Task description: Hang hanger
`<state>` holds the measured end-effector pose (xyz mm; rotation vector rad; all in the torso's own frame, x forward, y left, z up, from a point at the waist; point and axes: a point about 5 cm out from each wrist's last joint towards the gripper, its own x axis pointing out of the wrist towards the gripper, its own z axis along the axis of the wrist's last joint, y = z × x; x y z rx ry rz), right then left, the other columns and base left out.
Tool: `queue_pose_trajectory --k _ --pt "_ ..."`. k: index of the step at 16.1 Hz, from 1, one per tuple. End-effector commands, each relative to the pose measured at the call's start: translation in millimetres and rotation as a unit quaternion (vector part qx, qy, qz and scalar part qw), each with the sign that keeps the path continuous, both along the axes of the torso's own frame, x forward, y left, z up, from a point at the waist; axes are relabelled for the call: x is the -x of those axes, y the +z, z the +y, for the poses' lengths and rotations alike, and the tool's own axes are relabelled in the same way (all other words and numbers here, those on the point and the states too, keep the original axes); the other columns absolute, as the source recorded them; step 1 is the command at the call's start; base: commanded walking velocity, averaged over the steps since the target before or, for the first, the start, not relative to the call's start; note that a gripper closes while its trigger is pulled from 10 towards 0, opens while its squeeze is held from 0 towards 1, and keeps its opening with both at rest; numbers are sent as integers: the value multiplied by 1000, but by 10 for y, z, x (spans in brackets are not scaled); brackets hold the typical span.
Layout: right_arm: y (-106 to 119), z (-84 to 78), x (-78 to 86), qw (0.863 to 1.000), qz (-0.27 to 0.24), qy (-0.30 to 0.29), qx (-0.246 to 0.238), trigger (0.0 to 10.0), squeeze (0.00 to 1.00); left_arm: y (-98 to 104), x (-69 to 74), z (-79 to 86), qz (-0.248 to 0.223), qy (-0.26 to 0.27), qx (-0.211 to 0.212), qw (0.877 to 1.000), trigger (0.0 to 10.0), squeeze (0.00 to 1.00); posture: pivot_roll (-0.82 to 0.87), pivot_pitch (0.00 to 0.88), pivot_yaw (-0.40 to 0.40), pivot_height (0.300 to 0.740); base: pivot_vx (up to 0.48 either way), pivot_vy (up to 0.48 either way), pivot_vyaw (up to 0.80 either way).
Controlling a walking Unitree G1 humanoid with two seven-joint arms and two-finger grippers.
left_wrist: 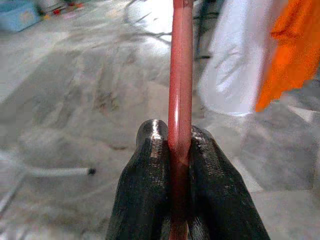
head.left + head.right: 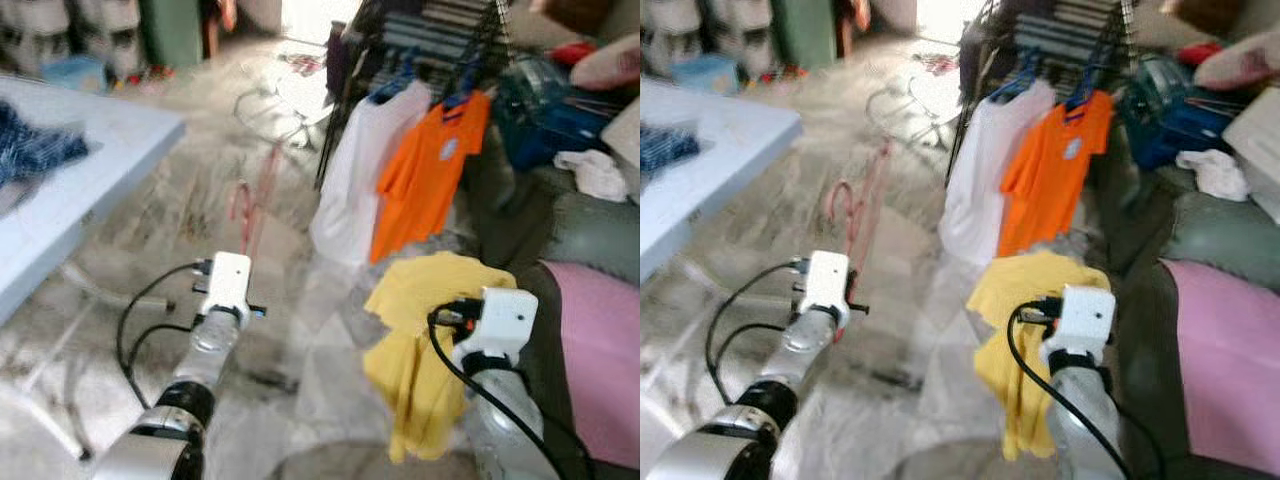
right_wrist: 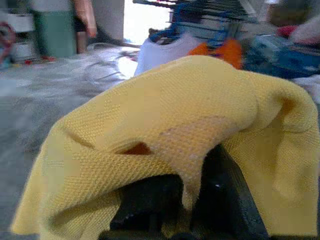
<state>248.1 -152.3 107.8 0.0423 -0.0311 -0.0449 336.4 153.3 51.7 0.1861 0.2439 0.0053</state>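
The left hand (image 1: 179, 150) has its 2 black fingers (image 1: 145, 190) pressed together on a red hanger (image 1: 180, 75), whose bar runs straight away from them. Beyond it lie a grey marbled floor (image 1: 75, 100), a white shirt (image 1: 232, 65) and an orange shirt (image 1: 292, 50).
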Motion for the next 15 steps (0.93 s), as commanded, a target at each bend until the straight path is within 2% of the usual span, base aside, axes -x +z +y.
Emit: queue_pose_trajectory --k 1,3,5,7,8,9,10,12,15 --pt "26 -24 -25 1000 -4 5 0 0 0 62 -39 -62 -14 -3 9 1000 10000 0 71 0 -154 740 0 0 0" --pt "13 6 -32 1000 -7 14 4 0 0 62 -41 -9 -12 6 26 1000 10000 0 72 0 -131 740 0 0 0" --pt "-31 -4 -24 1000 -6 2 1 0 0 44 -26 2 -9 -10 19 1000 10000 0 66 0 -125 740 0 0 0" --pt "-17 30 -31 1000 -13 3 -25 0 0 106 -57 -12 -26 -28 6 999 10000 0 66 0 -104 740 0 0 0" --pt "-26 34 -32 999 -16 5 -31 5804 0 84 -48 20 -19 -23 6 1000 10000 0 63 0 -101 740 0 0 0" --pt "-19 30 -35 999 -21 4 -37 9059 0 67 -40 42 -13 -18 7 1000 10000 0 62 0 -98 740 244 0 0" --pt "-34 -3 -38 999 -18 -11 -29 10000 0 39 -32 79 -1 -18 4 1000 10000 0 40 0 -85 740 296 0 0" --pt "-42 -13 -21 999 -19 -16 -26 10000 0 54 -46 62 -3 -25 0 1000 10000 0 29 0 -78 740 326 0 0" --pt "-29 -60 -47 999 -25 -16 -21 10000 0 123 -111 -39 -10 -27 9 1000 10000 0 19 0 -75 740 339 0 633"
